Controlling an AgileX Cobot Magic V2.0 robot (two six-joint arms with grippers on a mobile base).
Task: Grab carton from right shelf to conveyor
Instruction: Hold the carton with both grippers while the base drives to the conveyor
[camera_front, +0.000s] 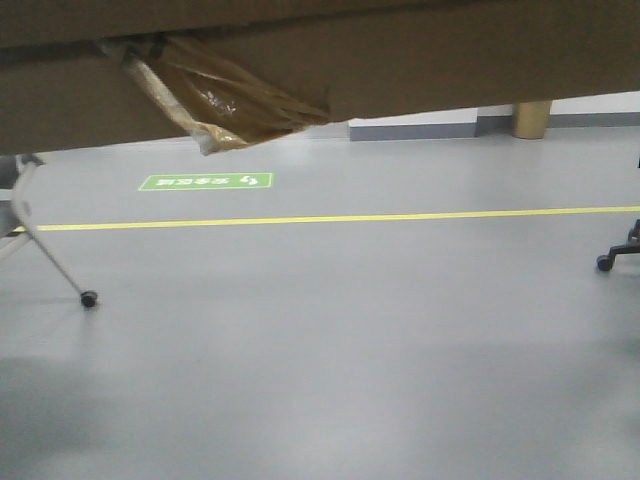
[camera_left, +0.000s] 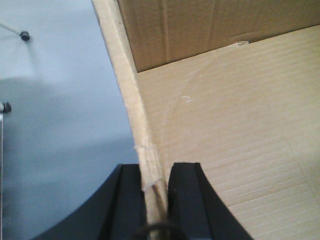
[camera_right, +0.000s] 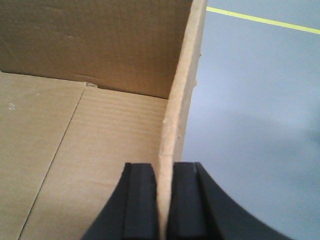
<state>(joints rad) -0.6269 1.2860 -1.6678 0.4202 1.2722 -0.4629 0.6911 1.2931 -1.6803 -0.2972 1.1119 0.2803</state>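
The brown carton (camera_front: 420, 60) hangs in the air and fills the top of the front view, with a wad of glossy tan tape (camera_front: 225, 100) drooping from its bottom edge. My left gripper (camera_left: 156, 175) is shut on the carton's left wall (camera_left: 127, 95); one finger is outside, the other inside the open box. My right gripper (camera_right: 165, 172) is shut on the right wall (camera_right: 182, 85) the same way. The carton's bare inside floor (camera_left: 240, 130) shows in both wrist views. The shelf and the conveyor are out of view.
Grey floor (camera_front: 330, 350) lies below, crossed by a yellow line (camera_front: 400, 216) with a green floor sign (camera_front: 205, 181) behind it. A castered metal leg (camera_front: 88, 297) stands at the left and a chair caster (camera_front: 605, 262) at the right.
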